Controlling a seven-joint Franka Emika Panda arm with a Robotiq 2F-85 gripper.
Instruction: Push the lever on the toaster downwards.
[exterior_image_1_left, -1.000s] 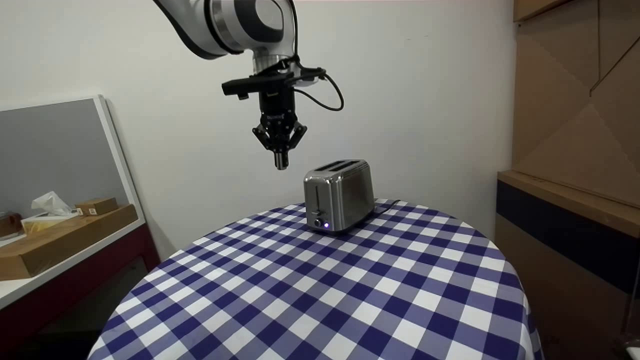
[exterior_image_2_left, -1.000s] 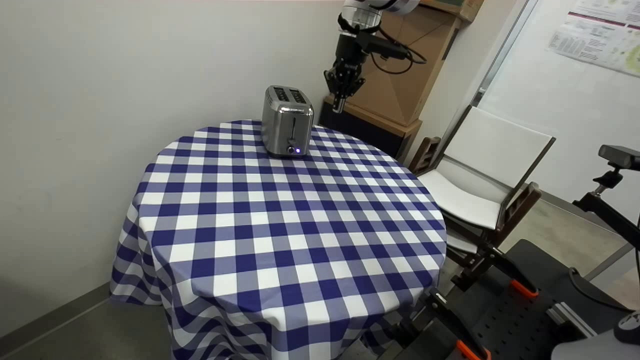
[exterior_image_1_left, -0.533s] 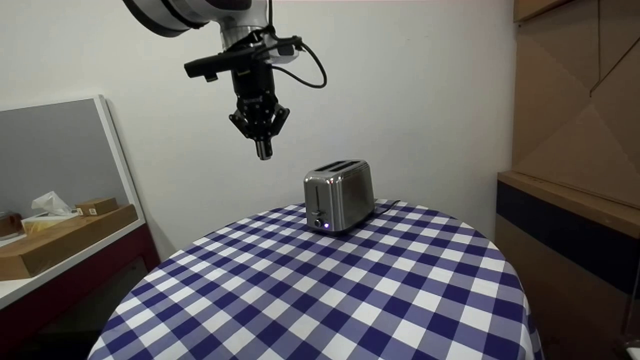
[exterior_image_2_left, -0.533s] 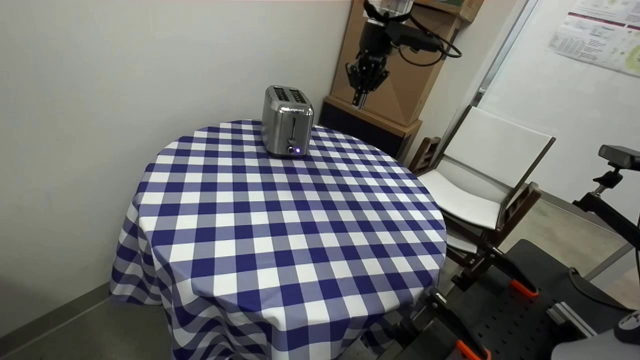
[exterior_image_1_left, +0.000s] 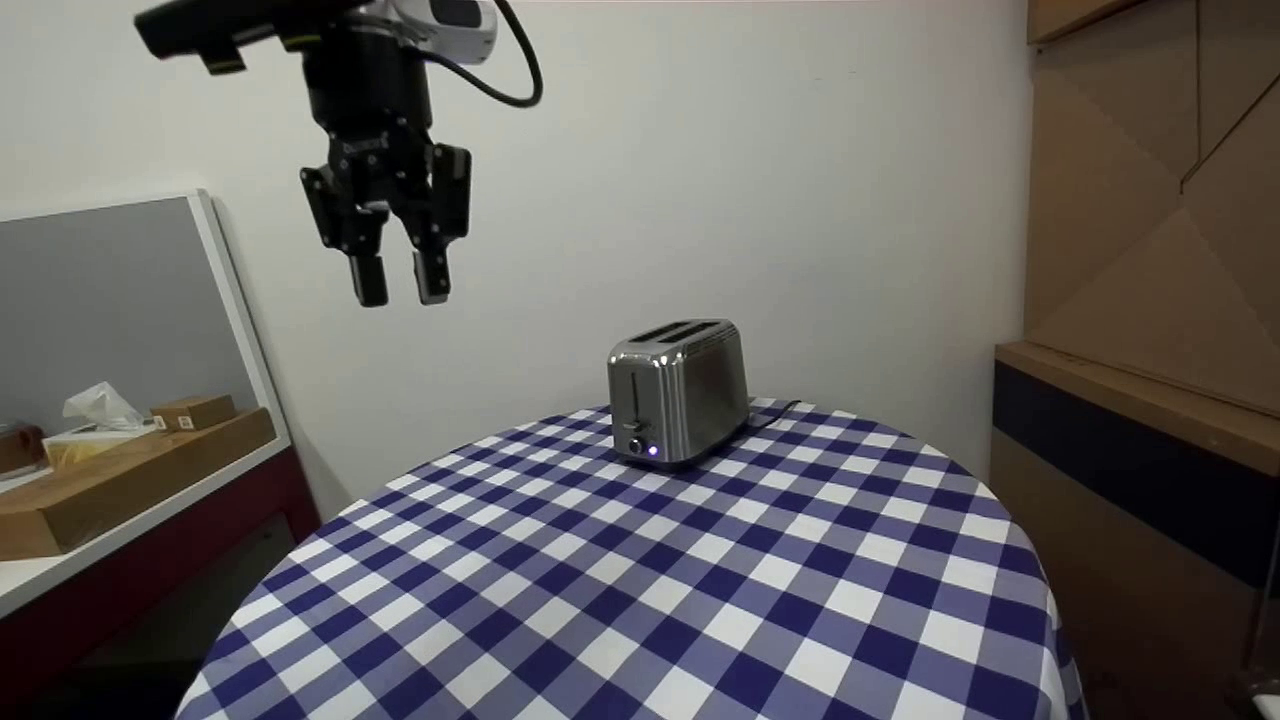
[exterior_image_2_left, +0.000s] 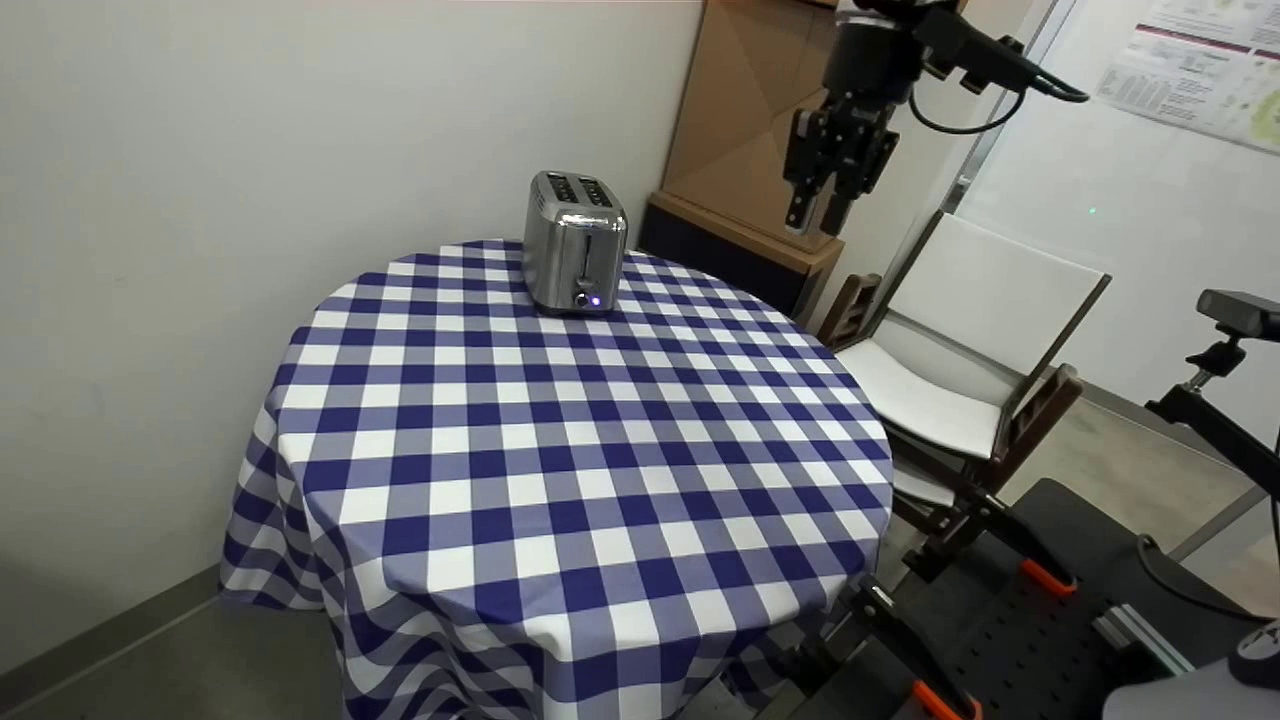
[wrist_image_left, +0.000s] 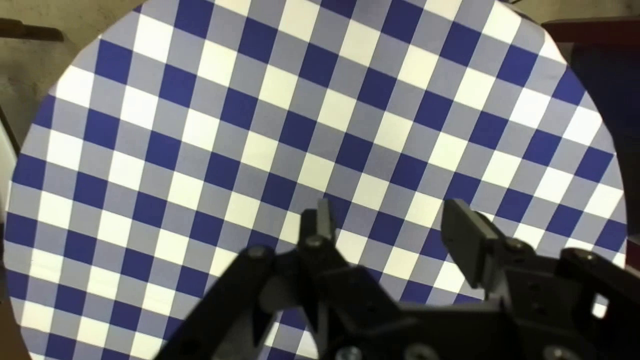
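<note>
Jaws parted, pointing down, slightly tilted, hanging in mid-air; white wrist (exterior_image_1_left: 460, 38) above.

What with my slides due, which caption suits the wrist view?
Open, empty gripper above a blue-and-white checked tablecloth.

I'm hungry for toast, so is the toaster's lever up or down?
Down. In both exterior views, the lever sits near the bottom of its long slot, just above the knob.

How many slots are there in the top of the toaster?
2. In an exterior view, the left slot and the right slot lie side by side in the top of the toaster.
</note>
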